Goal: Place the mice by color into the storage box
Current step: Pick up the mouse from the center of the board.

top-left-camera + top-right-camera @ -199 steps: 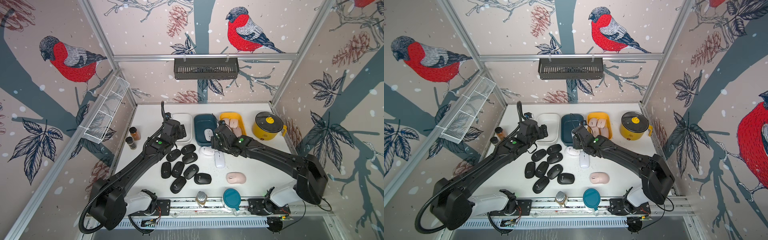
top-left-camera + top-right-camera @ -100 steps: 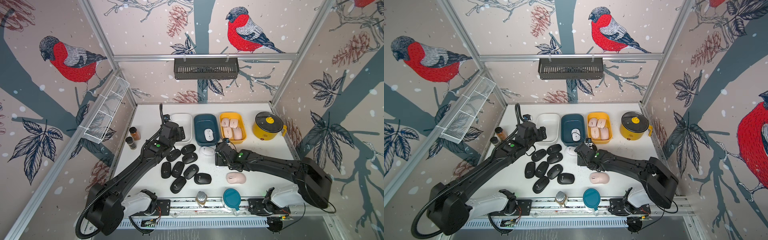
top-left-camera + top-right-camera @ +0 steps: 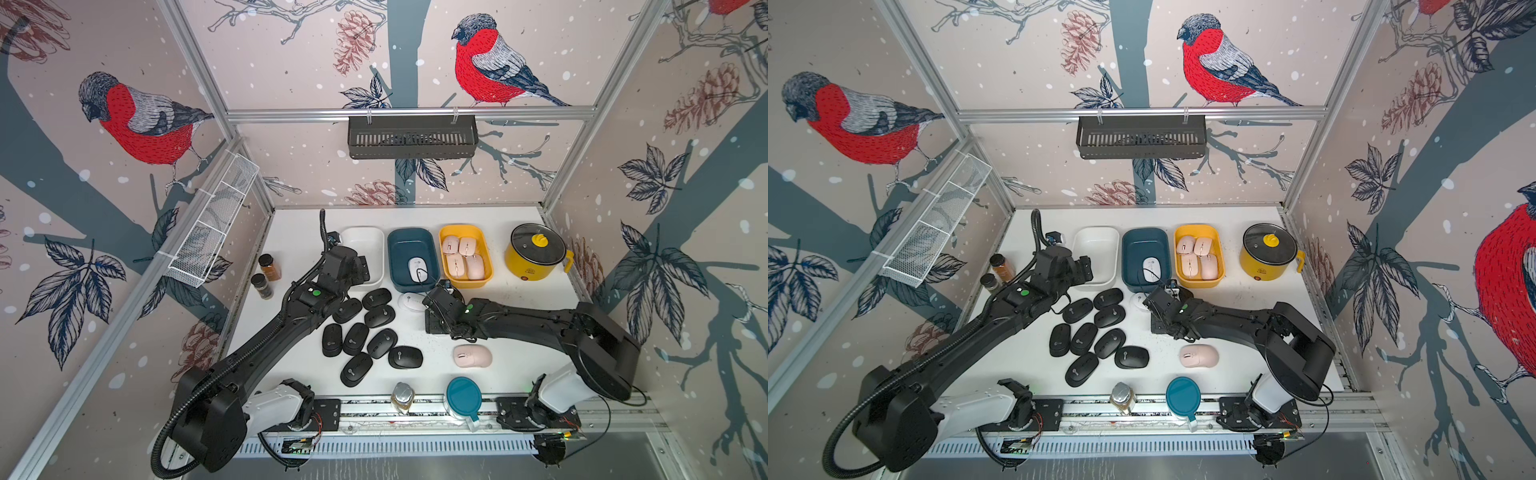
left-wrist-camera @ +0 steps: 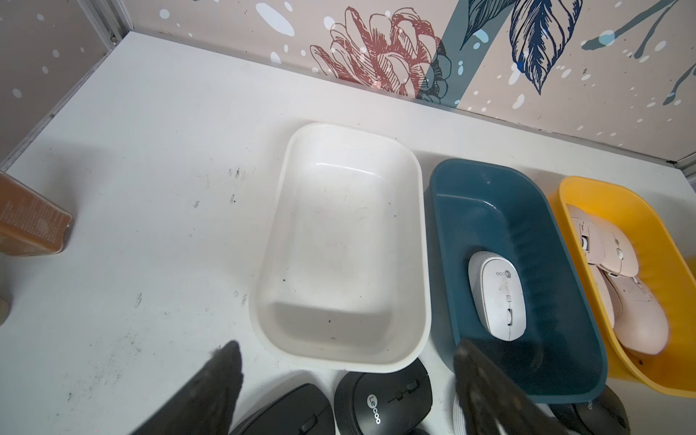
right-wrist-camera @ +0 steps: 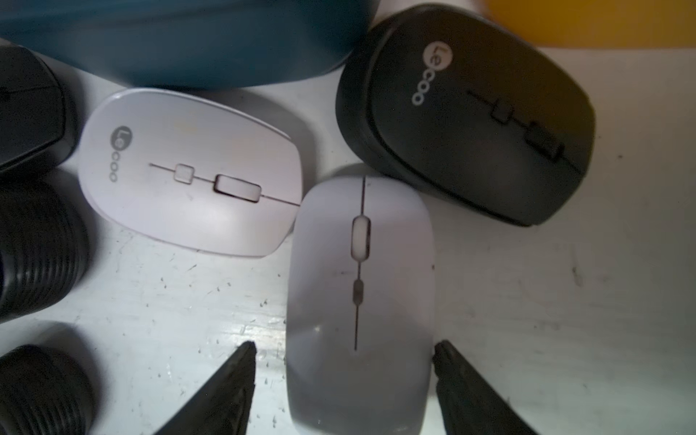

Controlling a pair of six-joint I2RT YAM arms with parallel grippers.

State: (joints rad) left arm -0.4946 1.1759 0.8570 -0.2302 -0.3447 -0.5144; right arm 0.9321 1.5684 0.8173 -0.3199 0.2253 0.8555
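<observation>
Jaws, right: being held apart by the right gripper point(image 5: 345, 344), one finger on each side of the plain white mouse point(image 5: 357, 293); nothing is being squeezed yet.
Jaws, left: being held wide and empty by the left gripper point(image 4: 348, 344), low in its frame, before the white box point(image 4: 339, 241).
Target box: the teal box point(image 3: 409, 245), upper centre in a top view, is being judged the place for white; one white mouse point(image 3: 417, 268) is lying inside.
Nearer arm: the right; the plain mouse is being hidden beneath it in both top views.
Long axis: being run up the frame, lengthwise between the fingers, so the narrow width is being offered to closing.
</observation>
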